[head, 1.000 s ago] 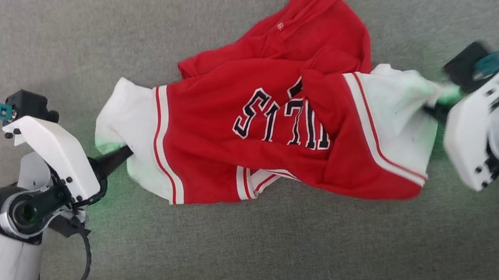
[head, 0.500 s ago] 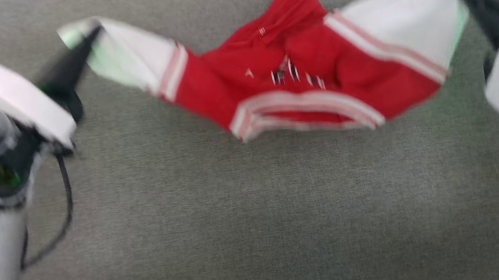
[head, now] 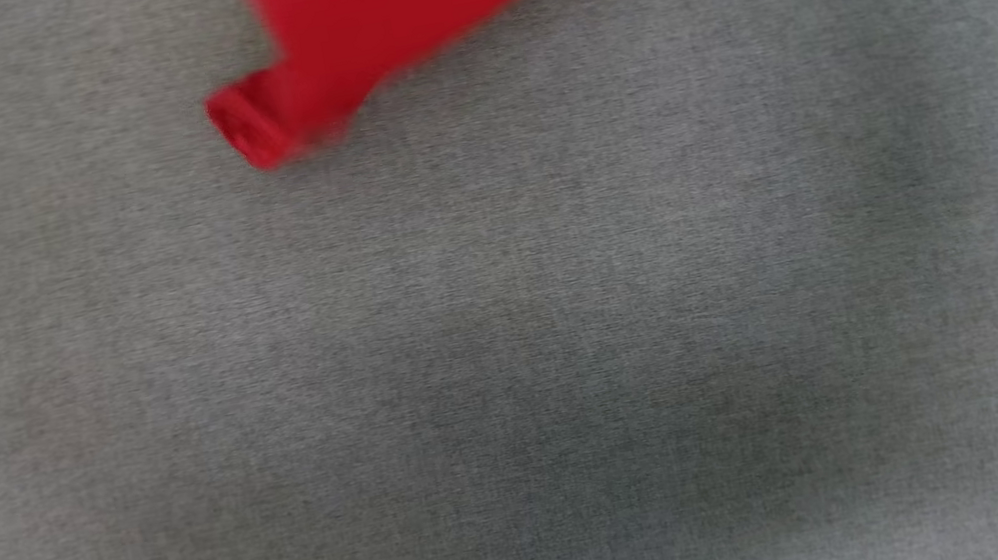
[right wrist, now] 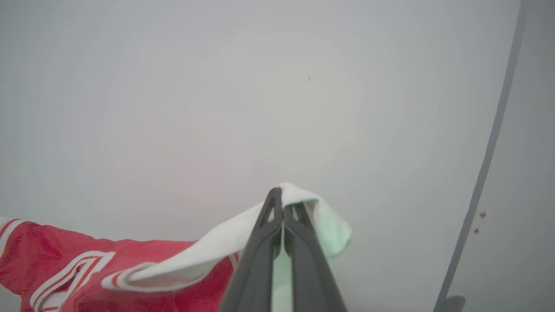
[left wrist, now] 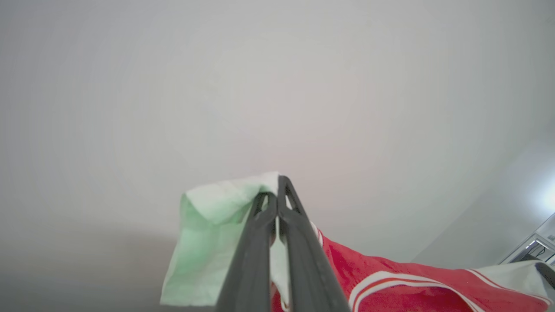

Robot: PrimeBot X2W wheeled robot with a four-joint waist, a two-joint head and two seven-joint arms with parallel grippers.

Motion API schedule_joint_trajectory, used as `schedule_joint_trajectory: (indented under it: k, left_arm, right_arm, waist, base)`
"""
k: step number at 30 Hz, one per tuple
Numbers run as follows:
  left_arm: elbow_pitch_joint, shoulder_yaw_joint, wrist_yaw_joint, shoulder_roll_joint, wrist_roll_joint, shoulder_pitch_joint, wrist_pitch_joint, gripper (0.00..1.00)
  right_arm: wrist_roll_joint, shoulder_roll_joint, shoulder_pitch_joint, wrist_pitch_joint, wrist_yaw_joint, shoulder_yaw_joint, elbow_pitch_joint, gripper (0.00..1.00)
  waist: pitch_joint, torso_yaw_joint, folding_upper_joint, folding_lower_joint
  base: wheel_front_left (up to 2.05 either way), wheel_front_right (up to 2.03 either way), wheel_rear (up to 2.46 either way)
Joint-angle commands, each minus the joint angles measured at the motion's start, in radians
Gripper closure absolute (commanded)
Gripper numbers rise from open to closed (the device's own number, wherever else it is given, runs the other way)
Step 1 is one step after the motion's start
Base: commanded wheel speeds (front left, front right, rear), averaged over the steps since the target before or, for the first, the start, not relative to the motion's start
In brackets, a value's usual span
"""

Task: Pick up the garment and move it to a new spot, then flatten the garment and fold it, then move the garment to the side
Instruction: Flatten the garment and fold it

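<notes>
The left claw (left wrist: 276, 197) is pressed tight on the edge of one white sleeve (left wrist: 208, 242), and the right claw (right wrist: 282, 203) pinches the other. The red shirt (head: 412, 0) hangs slung between them, sagging below both. It's soft, light cloth and likely to swing, so the sleeve ends look a sensible hold.

Shirt (head: 412, 0) was motion-blurred, cut off by top edge in head view; both wrist views cropped its red body at bottom edge.

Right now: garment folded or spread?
Spread, not folded: left claw and right claw each pinch a white sleeve of the garment, its red body slung between them.
</notes>
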Motion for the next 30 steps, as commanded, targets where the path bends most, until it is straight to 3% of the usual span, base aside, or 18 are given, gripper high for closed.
schedule_joint_trajectory:
  k: [1, 7, 14, 22, 26, 30]
  left_arm:
    - [0.036, 0.005, -0.003, -0.005, 0.010, -0.067, -0.026, 1.00]
    - [0.103, 0.026, -0.004, -0.046, -0.019, -0.208, -0.100, 1.00]
    - [0.063, -0.029, -0.004, -0.060, -0.098, -0.101, -0.015, 1.00]
    - [-0.141, -0.103, -0.004, 0.016, -0.225, 0.306, 0.018, 1.00]
    - [-0.265, -0.140, -0.004, 0.066, -0.273, 0.543, 0.006, 1.00]
    - [-0.398, -0.179, -0.004, 0.125, -0.300, 0.763, -0.013, 1.00]
  right_arm:
    - [-0.026, 0.002, -0.068, -0.041, -0.002, -0.016, 0.045, 1.00]
    - [-0.081, 0.003, -0.231, -0.152, -0.002, -0.057, 0.190, 1.00]
    - [-0.078, -0.031, -0.200, -0.187, -0.002, -0.010, 0.325, 1.00]
    - [0.037, -0.116, 0.087, -0.133, -0.002, 0.120, 0.288, 1.00]
    - [0.130, -0.174, 0.308, -0.062, -0.002, 0.158, 0.167, 1.00]
    - [0.209, -0.215, 0.561, 0.026, -0.002, 0.134, -0.001, 1.00]
  waist:
    - [0.003, -0.008, 0.0000, 0.0000]
    - [-0.013, -0.011, 0.0000, 0.0000]
    - [-0.047, 0.004, 0.0000, 0.0000]
    - [-0.117, 0.013, 0.0000, 0.0000]
    - [-0.158, 0.020, 0.0000, 0.0000]
    - [-0.192, 0.027, 0.0000, 0.0000]
  base:
    - [0.00, 0.00, 0.00]
    - [0.00, 0.00, 0.00]
    - [0.00, 0.00, 0.00]
    - [0.00, 0.00, 0.00]
    - [0.00, 0.00, 0.00]
    - [0.00, 0.00, 0.00]
